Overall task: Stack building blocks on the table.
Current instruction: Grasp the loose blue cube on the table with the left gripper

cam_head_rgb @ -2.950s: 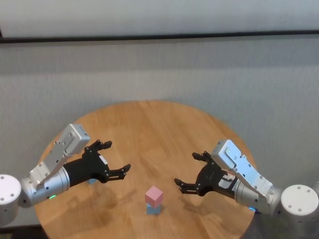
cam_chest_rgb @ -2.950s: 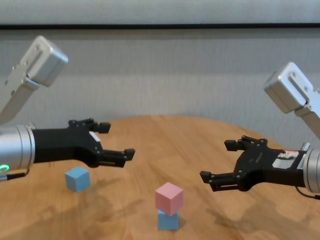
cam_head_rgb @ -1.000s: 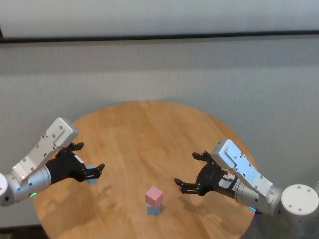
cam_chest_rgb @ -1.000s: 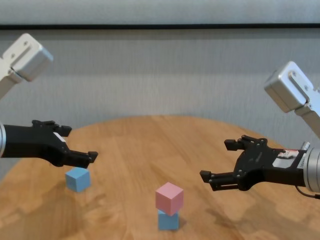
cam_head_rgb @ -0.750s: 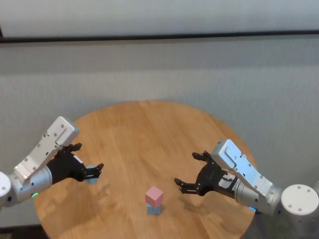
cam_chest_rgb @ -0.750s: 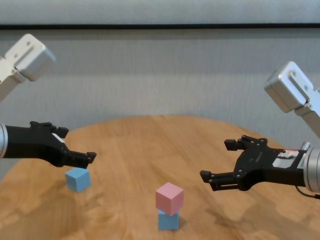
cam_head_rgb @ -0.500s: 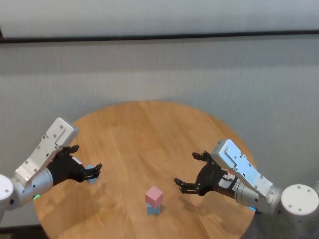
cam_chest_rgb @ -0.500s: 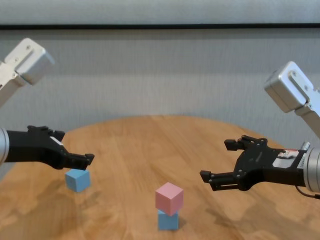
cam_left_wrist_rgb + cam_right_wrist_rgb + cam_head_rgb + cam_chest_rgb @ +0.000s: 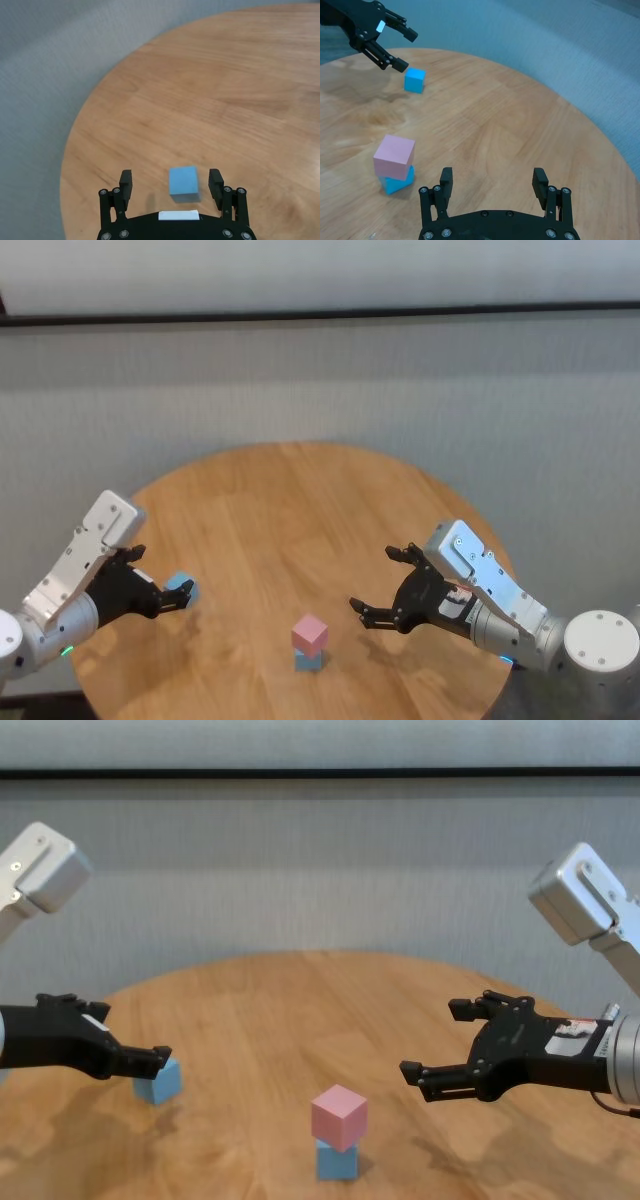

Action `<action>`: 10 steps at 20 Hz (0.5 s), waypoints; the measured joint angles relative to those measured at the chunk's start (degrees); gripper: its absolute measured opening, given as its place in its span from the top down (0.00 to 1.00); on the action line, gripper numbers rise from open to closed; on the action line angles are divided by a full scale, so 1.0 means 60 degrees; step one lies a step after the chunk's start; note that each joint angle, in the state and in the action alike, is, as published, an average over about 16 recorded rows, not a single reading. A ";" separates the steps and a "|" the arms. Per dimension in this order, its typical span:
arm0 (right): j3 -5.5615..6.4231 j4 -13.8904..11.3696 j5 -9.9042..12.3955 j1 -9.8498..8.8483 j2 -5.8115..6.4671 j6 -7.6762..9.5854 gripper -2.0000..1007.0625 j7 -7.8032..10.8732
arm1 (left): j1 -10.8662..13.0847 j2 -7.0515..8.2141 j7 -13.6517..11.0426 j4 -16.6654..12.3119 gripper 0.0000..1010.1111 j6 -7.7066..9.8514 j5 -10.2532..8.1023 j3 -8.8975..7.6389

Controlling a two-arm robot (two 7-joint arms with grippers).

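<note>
the worktop [image 9: 300, 500] is a round wooden top carrying three small cubes. near its middle, seen from the head view, the pink block [image 9: 309, 634] sits on a light blue block [image 9: 306, 661], turned a little off square from it, so a two-high stack is already there. the loose blue block [image 9: 183, 181] lies flat on the wood at about 8 o'clock, well apart from the stack.

the left tool [image 9: 171, 184] stands wide and empty, low over the wood, with the loose block just beyond and below its fingertips; neither finger is seen touching it. the right tool [image 9: 463, 1040] is also wide and empty, hanging above the worktop at about 4 o'clock, off to the side of the stack and idle.

judging by looks, the loose block is light, rigid and matte, so it should not slip or crush under a modest squeeze. the sensible hold is on two opposite flat side faces, about mid-height, fingers square to those faces. it sits slightly nearer one finger, so that finger would likely touch first and nudge it. the harder part is probably the placement: the stack is small and the pink cube already skewed, so a knock could topple it.
</note>
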 joint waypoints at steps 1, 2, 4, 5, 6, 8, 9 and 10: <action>0.0000 0.0000 0.0000 0.0000 0.0000 0.0000 0.01 0.0000 | 0.0025 -0.0015 0.0013 0.0006 0.01 0.0013 0.0010 -0.0031; 0.0000 0.0000 0.0000 0.0000 0.0000 0.0000 0.01 0.0000 | 0.0048 -0.0029 0.0023 0.0011 0.01 0.0027 0.0020 -0.0061; 0.0000 0.0000 0.0000 0.0000 0.0000 0.0000 0.01 0.0000 | 0.0087 -0.0058 0.0038 0.0020 0.01 0.0057 0.0036 -0.0117; 0.0000 0.0000 0.0000 0.0000 0.0000 0.0000 0.01 0.0000 | 0.0104 -0.0074 0.0038 0.0024 0.01 0.0073 0.0042 -0.0141; 0.0000 0.0000 0.0000 0.0000 0.0000 0.0000 0.01 0.0000 | 0.0119 -0.0091 0.0033 0.0030 0.01 0.0090 0.0049 -0.0163; 0.0000 0.0000 0.0000 0.0000 0.0000 0.0000 0.01 0.0000 | 0.0140 -0.0126 0.0016 0.0046 0.01 0.0128 0.0051 -0.0198; 0.0000 0.0000 0.0000 0.0000 0.0000 0.0000 0.01 0.0000 | 0.0148 -0.0144 0.0005 0.0054 0.01 0.0147 0.0050 -0.0212; 0.0000 0.0000 0.0000 0.0000 0.0000 0.0000 0.01 0.0000 | 0.0154 -0.0161 -0.0008 0.0063 0.01 0.0165 0.0047 -0.0223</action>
